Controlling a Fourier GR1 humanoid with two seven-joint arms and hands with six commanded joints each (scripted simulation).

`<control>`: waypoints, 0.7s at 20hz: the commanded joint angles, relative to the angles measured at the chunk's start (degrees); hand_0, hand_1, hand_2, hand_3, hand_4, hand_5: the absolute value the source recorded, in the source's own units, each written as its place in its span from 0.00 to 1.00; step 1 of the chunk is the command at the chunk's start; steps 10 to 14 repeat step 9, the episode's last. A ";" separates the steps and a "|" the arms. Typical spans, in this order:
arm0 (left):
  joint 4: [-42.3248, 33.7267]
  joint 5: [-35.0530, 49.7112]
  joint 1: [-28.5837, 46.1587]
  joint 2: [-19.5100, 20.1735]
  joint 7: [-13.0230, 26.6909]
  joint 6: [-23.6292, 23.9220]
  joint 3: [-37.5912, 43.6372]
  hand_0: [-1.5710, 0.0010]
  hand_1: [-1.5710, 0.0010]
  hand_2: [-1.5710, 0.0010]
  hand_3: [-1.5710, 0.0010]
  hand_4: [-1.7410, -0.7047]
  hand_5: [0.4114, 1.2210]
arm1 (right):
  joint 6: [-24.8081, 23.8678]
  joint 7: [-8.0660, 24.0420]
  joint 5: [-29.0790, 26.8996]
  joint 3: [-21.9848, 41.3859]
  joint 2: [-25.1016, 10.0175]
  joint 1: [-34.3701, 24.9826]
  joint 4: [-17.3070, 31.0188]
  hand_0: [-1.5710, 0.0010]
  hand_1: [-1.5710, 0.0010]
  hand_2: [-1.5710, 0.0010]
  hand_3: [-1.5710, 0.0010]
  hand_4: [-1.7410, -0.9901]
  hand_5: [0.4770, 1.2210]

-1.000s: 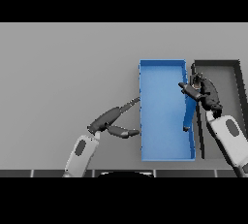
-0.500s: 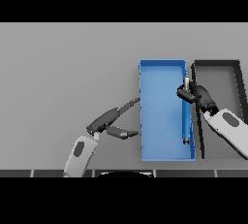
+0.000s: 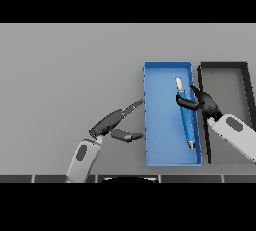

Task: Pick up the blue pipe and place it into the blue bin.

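The blue pipe (image 3: 186, 117) with a white tip lies lengthwise over the right half of the blue bin (image 3: 162, 125), inside its walls. My right hand (image 3: 206, 103) reaches in over the bin's right wall, and its thumb lies across the pipe's upper part, with the fingers stretched out beside it. Whether the pipe rests on the bin floor I cannot tell. My left hand (image 3: 107, 122) is open just left of the bin, fingers straight and pointing at its left wall, thumb stretched out below them.
A dark grey bin (image 3: 225, 80) stands directly right of the blue bin, their walls side by side. My right forearm (image 3: 236, 136) crosses over its lower part. Grey table (image 3: 65, 75) spreads to the left and back.
My right hand has moved the pipe's upper end leftward from above the bins' shared wall to inside the blue bin. The left hand has hardly moved.
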 commanded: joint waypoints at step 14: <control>-0.83 -0.71 1.37 0.24 -0.97 0.10 -0.98 1.00 1.00 1.00 1.00 0.83 0.02 | 1.60 -0.02 -0.13 0.72 -0.33 -1.18 0.55 1.00 1.00 1.00 1.00 0.96 0.22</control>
